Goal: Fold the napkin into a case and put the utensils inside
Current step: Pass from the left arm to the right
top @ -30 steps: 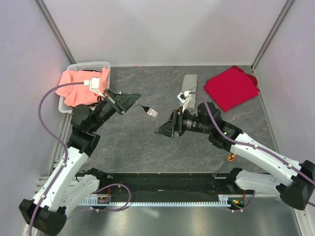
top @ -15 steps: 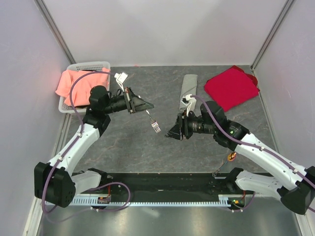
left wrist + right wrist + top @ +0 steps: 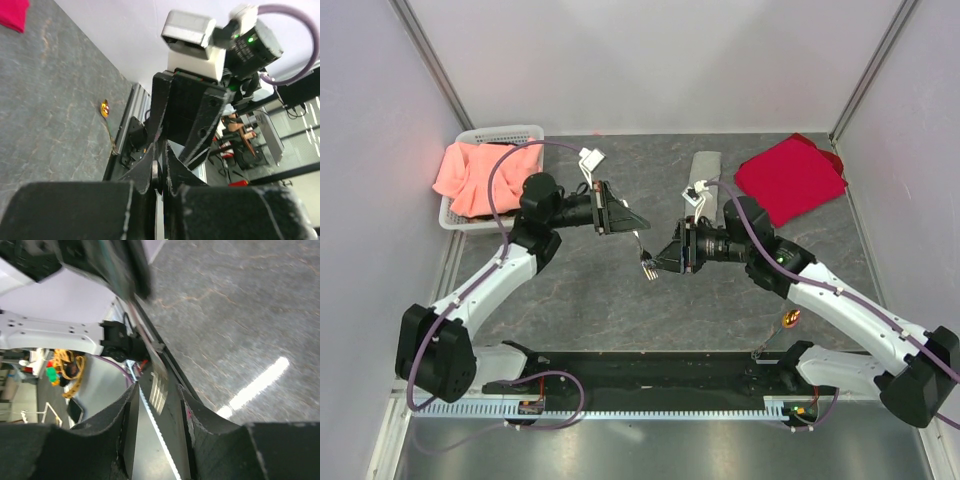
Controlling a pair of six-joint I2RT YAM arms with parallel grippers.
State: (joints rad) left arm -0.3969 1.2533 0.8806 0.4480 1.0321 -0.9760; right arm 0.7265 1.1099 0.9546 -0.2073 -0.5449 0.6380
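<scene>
Noted fork (image 3: 644,252) pinched in left gripper (image 3: 640,230), carried rightward toward centre since a second ago. Found right gripper (image 3: 660,260) narrowed, jaws still apart, flanking the tines. Observed folded napkin (image 3: 706,172) flat on table (image 3: 600,300), near red cloth (image 3: 790,178).

a salmon cloth (image 3: 470,175) lies in the white basket (image 3: 505,131) at left, a red cloth (image 3: 790,178) at right.
</scene>
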